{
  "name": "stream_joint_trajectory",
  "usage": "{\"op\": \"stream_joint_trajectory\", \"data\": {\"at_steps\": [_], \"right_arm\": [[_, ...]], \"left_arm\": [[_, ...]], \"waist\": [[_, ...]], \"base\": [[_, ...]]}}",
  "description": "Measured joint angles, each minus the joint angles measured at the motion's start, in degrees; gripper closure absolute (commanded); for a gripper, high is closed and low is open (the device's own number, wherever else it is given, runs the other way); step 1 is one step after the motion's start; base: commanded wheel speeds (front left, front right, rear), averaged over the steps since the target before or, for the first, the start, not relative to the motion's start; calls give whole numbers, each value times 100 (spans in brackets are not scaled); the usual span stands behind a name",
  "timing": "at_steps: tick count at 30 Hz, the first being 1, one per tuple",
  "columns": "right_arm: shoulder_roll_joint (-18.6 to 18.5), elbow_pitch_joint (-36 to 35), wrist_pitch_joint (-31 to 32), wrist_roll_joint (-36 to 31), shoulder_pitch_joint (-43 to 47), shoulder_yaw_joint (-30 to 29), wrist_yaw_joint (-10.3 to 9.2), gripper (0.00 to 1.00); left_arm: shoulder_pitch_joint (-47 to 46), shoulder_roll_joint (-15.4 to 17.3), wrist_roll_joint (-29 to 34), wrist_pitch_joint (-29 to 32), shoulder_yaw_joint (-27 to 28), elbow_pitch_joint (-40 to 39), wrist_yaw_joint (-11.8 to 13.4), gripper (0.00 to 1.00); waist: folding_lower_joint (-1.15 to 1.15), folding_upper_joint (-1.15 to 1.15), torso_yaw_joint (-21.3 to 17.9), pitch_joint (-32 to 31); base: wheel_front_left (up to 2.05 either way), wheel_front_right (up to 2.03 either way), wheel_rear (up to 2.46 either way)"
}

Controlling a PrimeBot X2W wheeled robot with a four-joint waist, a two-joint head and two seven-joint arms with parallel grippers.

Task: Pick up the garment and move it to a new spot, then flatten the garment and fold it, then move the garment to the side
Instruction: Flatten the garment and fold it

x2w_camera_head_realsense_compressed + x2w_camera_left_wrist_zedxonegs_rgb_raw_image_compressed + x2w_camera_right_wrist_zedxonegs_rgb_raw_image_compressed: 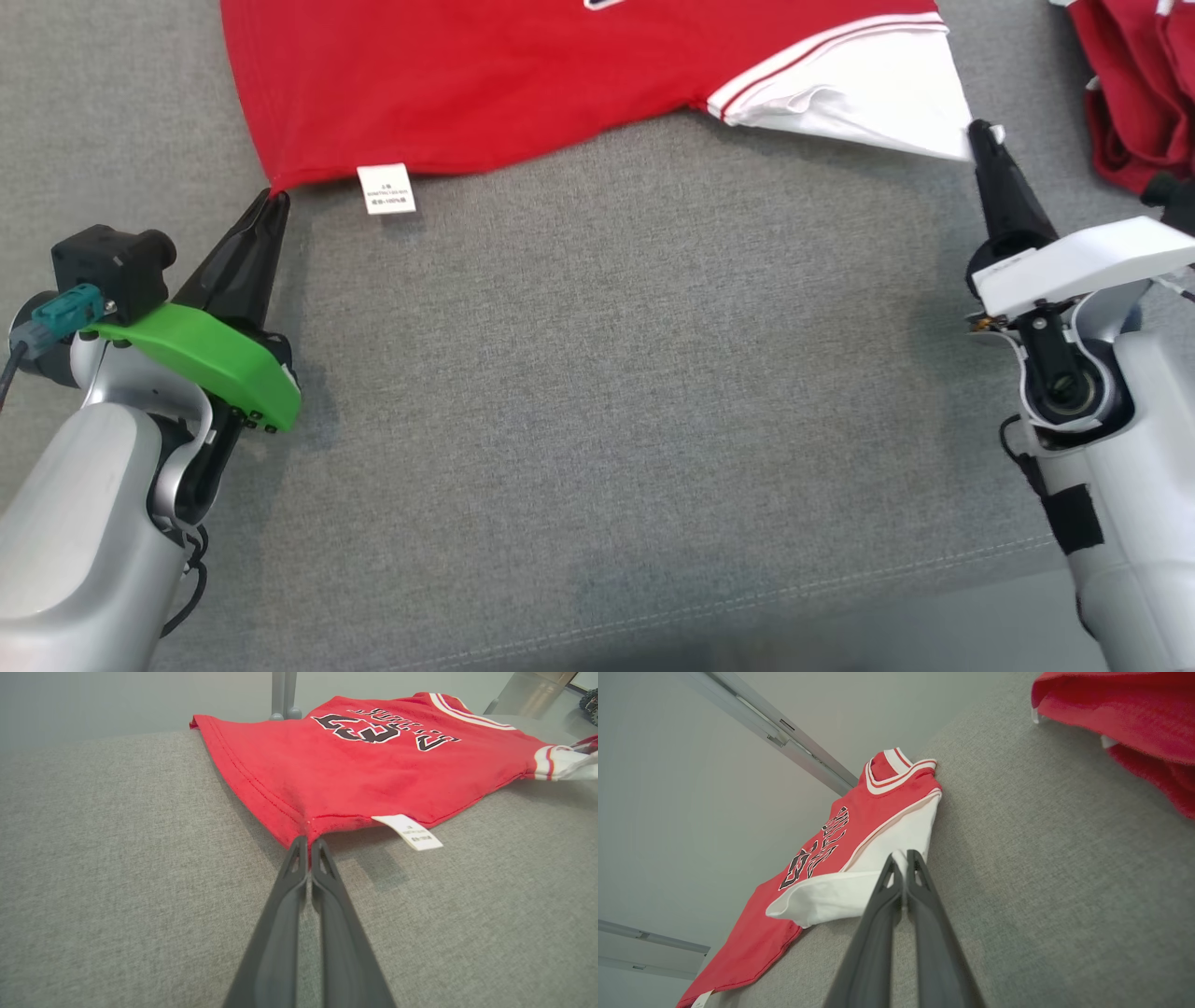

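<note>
On grey cushion [597,420]: both claws pinch red garment [467,84] corners.

A grey woven surface [597,392] with a stitched seam [747,602] near its front edge carries a crumpled red cloth heap [1130,93] at its far right; pale metal rails [803,746] cross the wall behind

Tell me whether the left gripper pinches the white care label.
No, the left gripper clamps the red jersey at its hem corner; the care label lies free beside it.
</note>
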Motion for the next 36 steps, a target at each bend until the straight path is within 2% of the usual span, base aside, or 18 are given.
{"op": "stream_joint_trajectory", "data": {"at_steps": [4,9,18,20,24,30,33,36], "right_arm": [[-300,-16,-22,-90,16,-99,73,100],[-771,-138,332,-157,341,46,175,100],[-1015,-570,998,37,1369,256,269,100],[-1079,-693,1091,101,1644,185,266,100],[-1271,-855,1234,303,2064,-26,209,100],[-1322,-1115,1479,544,2632,-100,110,100],[-1408,-1270,1606,615,2829,-116,104,100],[-1481,-1427,1682,644,3007,-175,9,100]], "left_arm": [[1,119,-130,-34,-25,-98,-210,100],[46,448,-220,216,-200,-270,-276,100],[923,873,-469,606,-375,-528,-328,100],[1234,1006,-665,762,-391,-661,-328,100],[1499,1055,-827,936,-448,-921,-333,100],[1703,1159,-1060,1079,-439,-1209,-336,100],[1859,1339,-1090,1205,-430,-1347,-336,100],[2050,1503,-1171,1432,-441,-1556,-336,100]], "waist": [[0,0,-12,-263],[0,0,32,-576],[-1,0,178,-1030],[-1,0,185,-1153],[-1,0,197,-1293],[-1,0,282,-1419],[-1,0,325,-1487],[-1,0,342,-1549]], "base": [[0,0,0],[0,0,0],[0,0,0],[0,0,0],[0,0,0],[0,0,0],[0,0,0],[0,0,0]]}}
